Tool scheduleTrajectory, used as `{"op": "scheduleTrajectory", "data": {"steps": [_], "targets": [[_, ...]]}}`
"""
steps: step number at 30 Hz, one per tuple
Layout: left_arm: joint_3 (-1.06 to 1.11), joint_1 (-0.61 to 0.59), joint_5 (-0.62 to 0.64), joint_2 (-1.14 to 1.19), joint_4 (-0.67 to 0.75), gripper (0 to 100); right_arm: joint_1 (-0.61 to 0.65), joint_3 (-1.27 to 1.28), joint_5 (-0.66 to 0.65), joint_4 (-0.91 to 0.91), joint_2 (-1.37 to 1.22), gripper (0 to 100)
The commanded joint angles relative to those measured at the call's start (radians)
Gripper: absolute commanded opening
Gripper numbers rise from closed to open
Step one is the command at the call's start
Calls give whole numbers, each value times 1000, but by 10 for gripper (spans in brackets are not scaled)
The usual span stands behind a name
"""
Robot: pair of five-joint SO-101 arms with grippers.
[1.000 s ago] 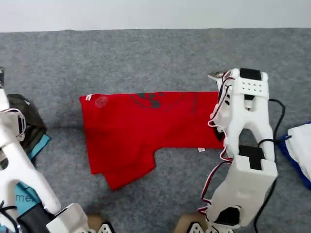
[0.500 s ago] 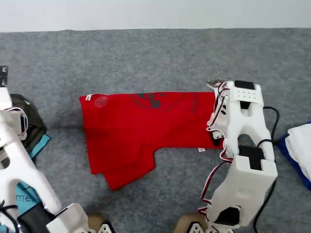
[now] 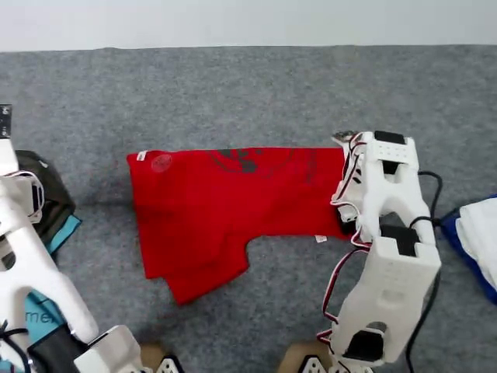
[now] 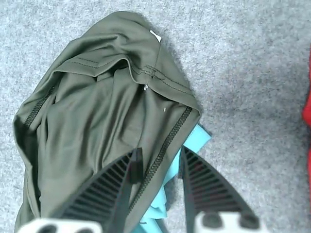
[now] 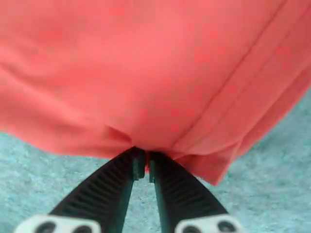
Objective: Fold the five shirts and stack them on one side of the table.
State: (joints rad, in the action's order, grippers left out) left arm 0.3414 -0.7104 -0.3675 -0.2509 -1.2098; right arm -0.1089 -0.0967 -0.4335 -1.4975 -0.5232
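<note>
You have one red shirt (image 3: 225,202) folded in half lengthwise on the grey bench (image 3: 233,93), with a sleeve pointing toward the arms. Your right gripper (image 5: 142,162) is pinched closed on the hem at the red shirt's right end, and the right arm (image 3: 392,256) covers that end from above. Well to the left of the red shirt, one olive shirt (image 4: 97,107) lies crumpled on one teal shirt (image 4: 194,141). Your left gripper (image 4: 161,158) hangs over them, jaws parted. To the right of the red shirt, one white garment (image 3: 477,225) lies on one blue garment (image 3: 454,233). Both are cut off at the edge, so their shape is hard to make out.
</note>
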Motion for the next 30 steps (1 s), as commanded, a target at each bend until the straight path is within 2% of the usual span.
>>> {"op": "scheduleTrajectory", "data": {"steps": [1,11,22,27,30], "targets": [[-5,-2,-9,-37,18,137,-30,-121,-44,-54,19,11],[-5,0,-9,-37,18,137,-165,-339,-147,-159,13,11],[-5,3,-9,-37,18,137,-157,-328,-157,-206,-93,19],[-5,3,-9,-38,18,137,-151,-364,-150,-254,-77,125],[-7,5,-9,-44,18,137,-148,-417,-130,-285,-38,152]]}}
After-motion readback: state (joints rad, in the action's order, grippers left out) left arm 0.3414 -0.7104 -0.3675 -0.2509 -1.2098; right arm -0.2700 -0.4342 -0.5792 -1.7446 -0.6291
